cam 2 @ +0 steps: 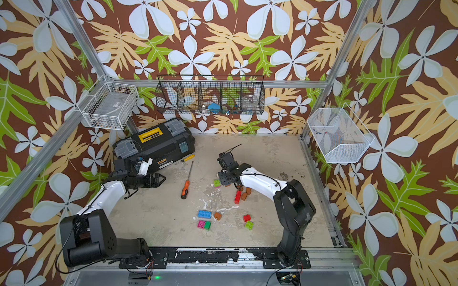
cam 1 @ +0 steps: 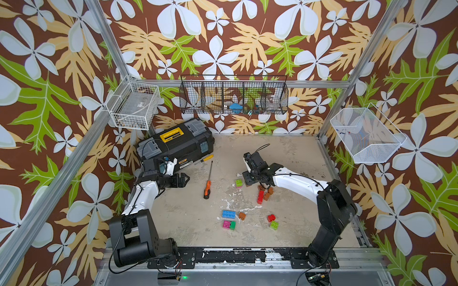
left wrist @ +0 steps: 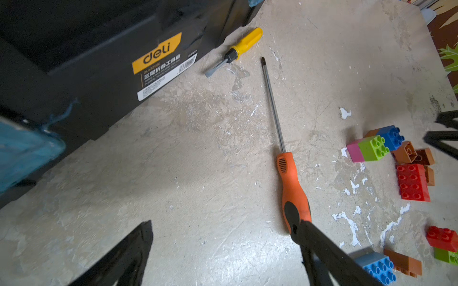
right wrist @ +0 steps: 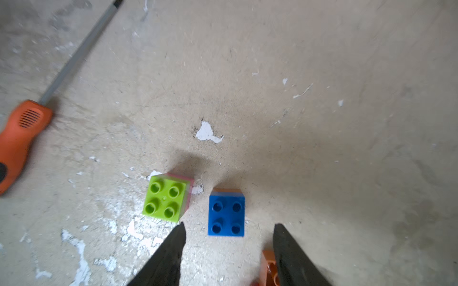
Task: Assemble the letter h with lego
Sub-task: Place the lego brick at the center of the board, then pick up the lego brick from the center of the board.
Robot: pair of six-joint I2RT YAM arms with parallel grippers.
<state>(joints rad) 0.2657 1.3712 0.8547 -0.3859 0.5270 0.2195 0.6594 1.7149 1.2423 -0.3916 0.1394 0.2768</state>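
In both top views the left gripper hovers at centre left over the counter, beside the black toolbox. Its fingers are spread wide and hold nothing. The right gripper points down just right of centre, next to a green-on-pink stack. Loose lego lies lower in the frame: a red long brick among orange-brown cubes, a blue long brick, a pink-and-green pair, and a red cube above a green cube. An orange-handled screwdriver lies between the arms.

From the left wrist, the left gripper shows its fingers far apart, with only counter between them. Beyond the orange-handled screwdriver, the green-on-pink stack stands beside a blue-on-orange stack, near the red long brick. A yellow-handled screwdriver lies against the toolbox.

From the right wrist, the right gripper has its fingers released. The blue-on-orange stack sits studs up just ahead of the tips, clear of both. The green-on-pink stack stands near it, with a strip of counter between them. The two stacks are not yet joined.
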